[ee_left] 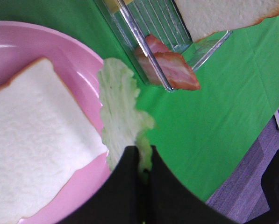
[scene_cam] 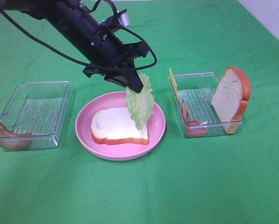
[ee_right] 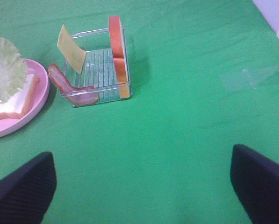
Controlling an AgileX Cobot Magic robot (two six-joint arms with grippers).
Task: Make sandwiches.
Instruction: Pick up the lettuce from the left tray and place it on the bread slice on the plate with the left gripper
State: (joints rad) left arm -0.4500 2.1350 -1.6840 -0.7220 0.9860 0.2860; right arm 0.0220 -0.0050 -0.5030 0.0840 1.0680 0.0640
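Green cloth (scene_cam: 200, 186) covers the whole tabletop. Pink plate (scene_cam: 85, 121) sits mid-table with one bread slice (scene_cam: 116, 126) lying flat on it.

Left gripper (scene_cam: 132, 84) reaches in from the upper left of the high view, jaws pinched narrow on the top edge of the lettuce leaf (scene_cam: 141, 105). Left wrist view confirms it: the leaf edge is clamped between the two black fingers (ee_left: 125, 177). The leaf hangs roughly vertical over the right part of the plate, with its lower end at the bread slice's right side. Can't tell whether it touches the bread.

Right tray (scene_cam: 197, 100), just right of the plate, holds:
- second bread slice (scene_cam: 228, 95), upright, leaning on the tray's right wall
- bacon strip (scene_cam: 186, 114), propped against the wall nearest the plate
- cheese slice (scene_cam: 173, 80), standing at that same wall's far corner

Left tray (scene_cam: 36, 107) sits left of the plate. Another bacon strip (scene_cam: 3, 135) is draped at its front-left corner, one end sticking out past the wall.

Right gripper (ee_right: 141, 186) shows in its own wrist view: fingers spread wide, nothing between them, over bare cloth and well apart from the right tray.
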